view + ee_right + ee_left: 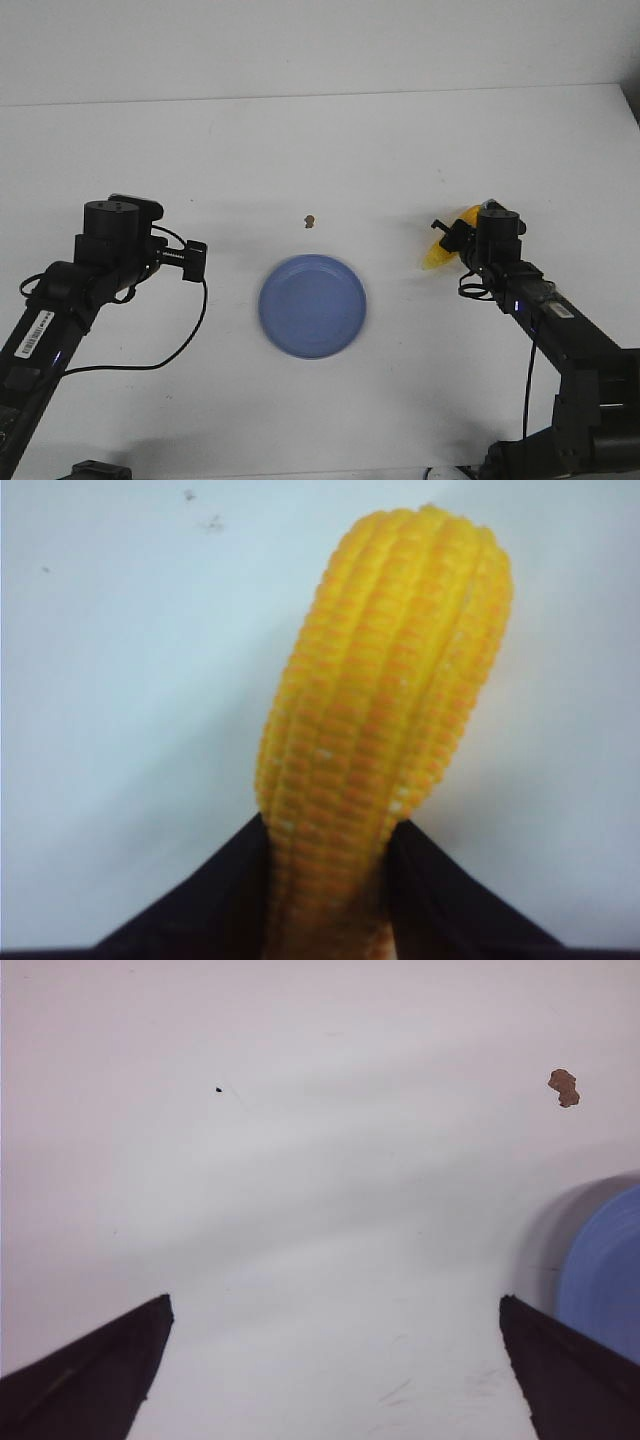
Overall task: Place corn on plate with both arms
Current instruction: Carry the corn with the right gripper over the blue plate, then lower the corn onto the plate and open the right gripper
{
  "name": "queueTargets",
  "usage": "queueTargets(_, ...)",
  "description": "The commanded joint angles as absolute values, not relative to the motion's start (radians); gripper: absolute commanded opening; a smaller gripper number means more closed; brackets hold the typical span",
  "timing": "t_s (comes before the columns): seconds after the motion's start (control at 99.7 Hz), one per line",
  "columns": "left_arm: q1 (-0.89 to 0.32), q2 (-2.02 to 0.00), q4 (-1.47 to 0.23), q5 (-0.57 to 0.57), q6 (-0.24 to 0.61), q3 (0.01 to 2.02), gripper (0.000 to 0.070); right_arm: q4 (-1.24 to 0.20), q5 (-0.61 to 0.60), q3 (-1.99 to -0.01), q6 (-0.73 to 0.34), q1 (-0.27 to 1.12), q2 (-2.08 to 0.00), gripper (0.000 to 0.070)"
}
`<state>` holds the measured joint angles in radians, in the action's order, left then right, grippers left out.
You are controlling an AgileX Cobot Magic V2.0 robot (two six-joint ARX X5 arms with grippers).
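The right gripper (330, 880) clamps the middle of the corn (385, 690), right of the blue plate (312, 305) and apart from it; the left gripper (335, 1370) is spread wide over the white table (320, 150), beside the plate's other side

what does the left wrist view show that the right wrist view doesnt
Only the left wrist view shows the edge of the blue plate, a small brown speck on the table, and the left pincer open with nothing between its fingers. Only the right wrist view shows the yellow corn, gripped between the right pincer's fingers. Both show the plain white table and dark pincer fingers at the bottom.
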<state>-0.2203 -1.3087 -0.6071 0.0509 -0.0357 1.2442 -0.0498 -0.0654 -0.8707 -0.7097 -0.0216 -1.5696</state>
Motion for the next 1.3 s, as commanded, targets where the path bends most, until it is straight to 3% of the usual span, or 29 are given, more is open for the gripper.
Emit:
queueTargets(0.0, -0.223, -1.321, -0.604, 0.053, -0.033, 1.253, 0.0700, -0.044, -0.073, -0.890, -0.680, -0.022, -1.570, 0.0110)
queueTargets(0.13, -0.223, -1.321, -0.604, 0.053, -0.033, 1.253, 0.0700, -0.048, -0.122, -0.890, -0.620, -0.017, -1.501, 0.0110)
queueTargets(0.351, -0.223, -1.321, -0.604, 0.053, -0.033, 1.253, 0.0700, -0.123, -0.382, -0.890, -0.568, 0.044, -1.305, 0.0111)
queueTargets(0.411, -0.223, -1.321, -0.604, 0.053, -0.033, 1.253, 0.0700, -0.159, -0.406, -0.890, -0.555, 0.075, -1.261, 0.0112)
queueTargets(0.552, -0.223, -1.321, -0.604, 0.053, -0.033, 1.253, 0.0700, -0.246, -0.377, -0.890, -0.523, 0.203, -1.199, 0.0137)
queueTargets(0.672, -0.223, -1.321, -0.604, 0.053, -0.032, 1.253, 0.0700, -0.272, -0.278, -0.890, -0.518, 0.329, -1.206, 0.0149)
queueTargets(0.862, -0.223, -1.321, -0.605, 0.053, -0.030, 1.253, 0.0700, -0.200, -0.200, -0.890, -0.535, 0.498, -1.293, 0.0149)
queueTargets(1.123, -0.223, -1.321, -0.611, 0.053, -0.029, 1.253, 0.0700, -0.104, -0.202, -0.890, -0.595, 0.566, -1.461, 0.0155)
queueTargets(1.294, -0.223, -1.321, -0.610, 0.053, -0.029, 1.253, 0.0700, -0.112, -0.209, -0.890, -0.606, 0.583, -1.522, 0.0334)
